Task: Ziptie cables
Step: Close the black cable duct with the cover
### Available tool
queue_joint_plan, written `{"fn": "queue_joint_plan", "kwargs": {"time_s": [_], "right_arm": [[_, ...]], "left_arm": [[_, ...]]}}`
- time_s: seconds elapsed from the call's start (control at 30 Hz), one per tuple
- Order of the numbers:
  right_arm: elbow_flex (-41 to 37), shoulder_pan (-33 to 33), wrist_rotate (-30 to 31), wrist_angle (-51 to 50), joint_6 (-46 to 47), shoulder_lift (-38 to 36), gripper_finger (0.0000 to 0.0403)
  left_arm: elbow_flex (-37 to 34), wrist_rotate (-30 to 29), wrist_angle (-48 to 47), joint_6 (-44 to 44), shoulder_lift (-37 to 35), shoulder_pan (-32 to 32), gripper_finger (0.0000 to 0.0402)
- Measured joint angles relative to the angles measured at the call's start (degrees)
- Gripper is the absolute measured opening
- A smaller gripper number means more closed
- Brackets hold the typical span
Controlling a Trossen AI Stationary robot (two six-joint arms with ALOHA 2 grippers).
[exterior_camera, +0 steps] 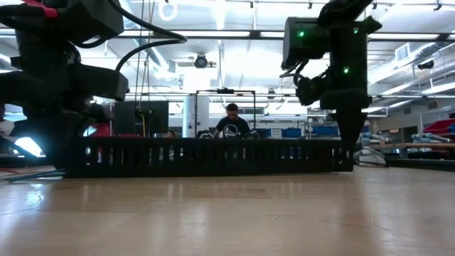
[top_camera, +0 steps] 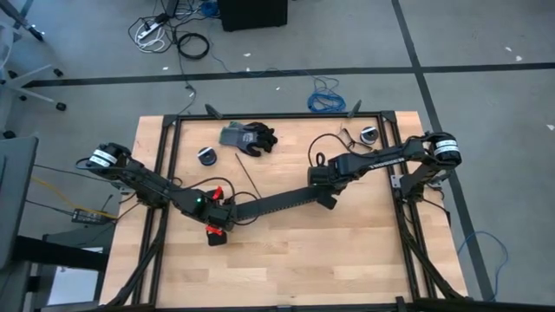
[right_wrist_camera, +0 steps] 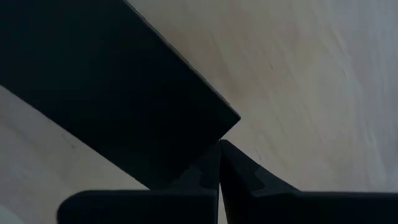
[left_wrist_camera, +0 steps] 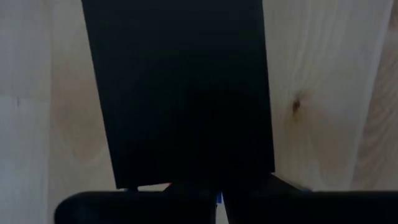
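Workshop floor of grey concrete surrounds your wooden desk [top_camera: 295,251], seen from above with both arms reaching to its middle. Your left gripper [top_camera: 218,211] sits shut at the left end of the black slotted channel [top_camera: 277,202]; its wrist view shows the closed fingers [left_wrist_camera: 155,202] right against that end, with a sliver of blue just visible between them, too small for you to identify. Your right gripper [top_camera: 328,196] is likewise closed, its fingertips [right_wrist_camera: 219,163] meeting at the corner of the channel's right end, touching it or just beside it. From desk height the channel [exterior_camera: 206,156] stretches level between the two arms, its slots upright.

You cannot make out the cables for certain in any view; whether they lie inside the channel cannot be told. Farther out on the desk, near its far edge, lie a dark glove [top_camera: 249,138] and two small round rolls [top_camera: 207,155]. A coiled blue cable [top_camera: 326,97] rests on the floor beyond. A person [exterior_camera: 232,122] sits in the room behind.
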Motion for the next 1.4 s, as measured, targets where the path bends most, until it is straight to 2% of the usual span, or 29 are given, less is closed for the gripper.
{"fn": "queue_joint_plan", "kwargs": {"time_s": [0.3, 0.5, 0.77, 0.97, 1.1, 1.2, 1.3, 1.33, 1.4], "right_arm": [[0.18, -0.28, 0.07, -0.31, -0.80, 1.13, 0.0000], [0.46, -0.31, 5.63, -8.79, 1.14, 0.70, 0.0000], [0.52, 0.21, 15.42, -8.22, 2.10, -6.51, 0.0000], [0.50, 1.60, 16.19, -4.14, -0.76, -12.78, 0.0000], [0.40, 2.60, 11.08, 3.95, -10.62, -14.37, 0.0000], [-0.72, 3.72, 0.51, 14.03, -22.32, -14.32, 0.0000], [-2.06, 4.10, -10.95, 23.01, -29.62, -13.73, 0.0000], [-2.47, 4.11, -12.62, 24.85, -31.09, -13.52, 0.0000], [-2.79, 3.83, -12.11, 28.08, -31.48, -12.82, 0.0000]], "left_arm": [[0.01, 0.09, -0.31, 0.02, 0.00, 0.00, 0.0000], [0.13, -1.34, -0.83, 0.30, -0.17, 0.14, 0.0000], [0.17, -0.99, -3.18, 0.00, -0.22, 0.07, 0.0000], [0.22, -1.83, -5.16, -1.27, -0.26, 0.07, 0.0000], [0.16, -3.12, -6.13, -1.27, -1.29, 0.07, 0.0000], [0.57, -5.08, -7.76, -1.65, -3.11, 0.07, 0.0000], [0.79, -6.90, -9.63, -3.01, -5.93, -0.07, 0.0000], [0.79, -7.03, -10.12, -3.31, -6.83, -0.07, 0.0000], [0.68, -7.05, -9.90, -4.62, -8.74, -0.27, 0.0000]]}}
